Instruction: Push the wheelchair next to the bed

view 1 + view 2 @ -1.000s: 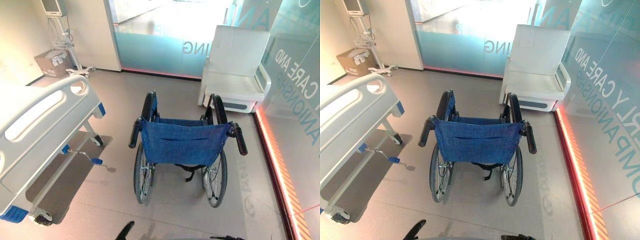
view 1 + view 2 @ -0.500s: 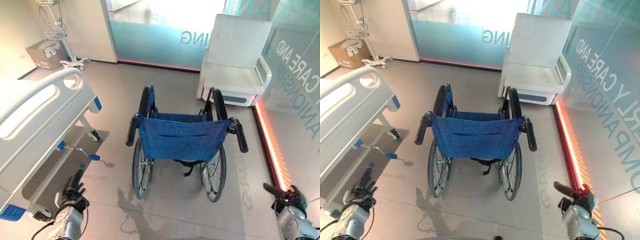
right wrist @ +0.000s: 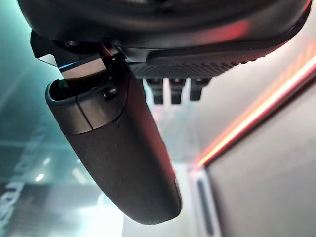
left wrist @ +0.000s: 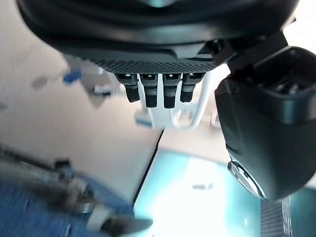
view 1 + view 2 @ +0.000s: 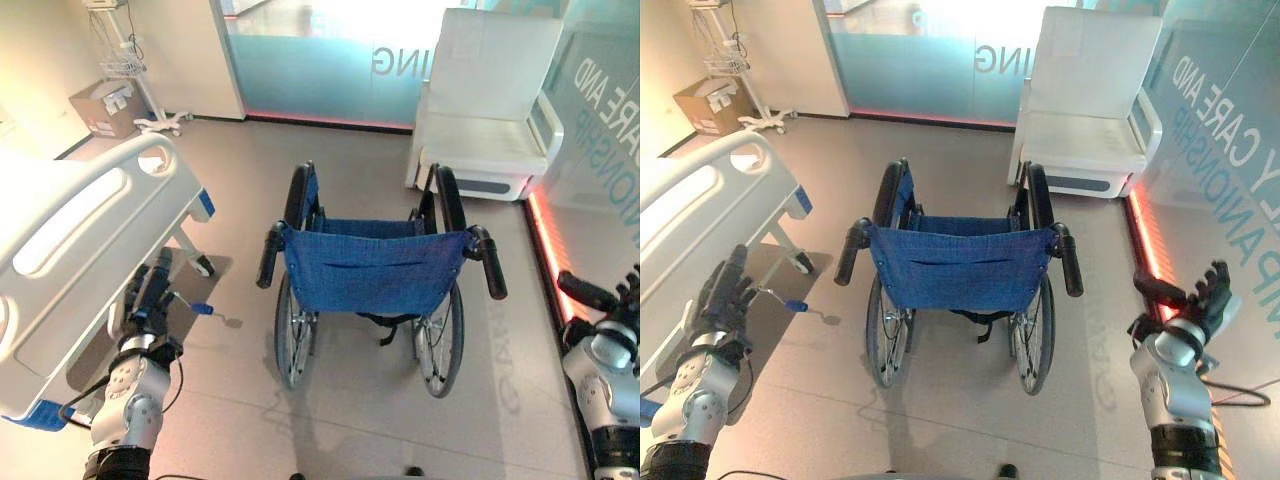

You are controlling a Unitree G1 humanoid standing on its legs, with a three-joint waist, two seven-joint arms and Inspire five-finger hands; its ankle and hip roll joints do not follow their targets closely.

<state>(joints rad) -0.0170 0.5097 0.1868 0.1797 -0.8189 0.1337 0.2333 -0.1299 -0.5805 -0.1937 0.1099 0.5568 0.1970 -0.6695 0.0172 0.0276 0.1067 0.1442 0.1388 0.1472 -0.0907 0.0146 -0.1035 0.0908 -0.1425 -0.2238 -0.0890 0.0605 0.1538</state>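
The blue wheelchair [image 5: 372,290] stands mid-floor, apart from the bed [image 5: 70,260] on its left. The left hand [image 5: 722,300] and right hand [image 5: 1200,300] are raised either side, fingers straight, holding nothing.

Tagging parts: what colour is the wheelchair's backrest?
Blue fabric backrest, clearest in the left eye view.

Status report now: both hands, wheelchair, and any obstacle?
Left hand open, right hand open, both off the handles. Blue fabric-backed wheelchair stands apart from the white hospital bed. Bare floor between them.
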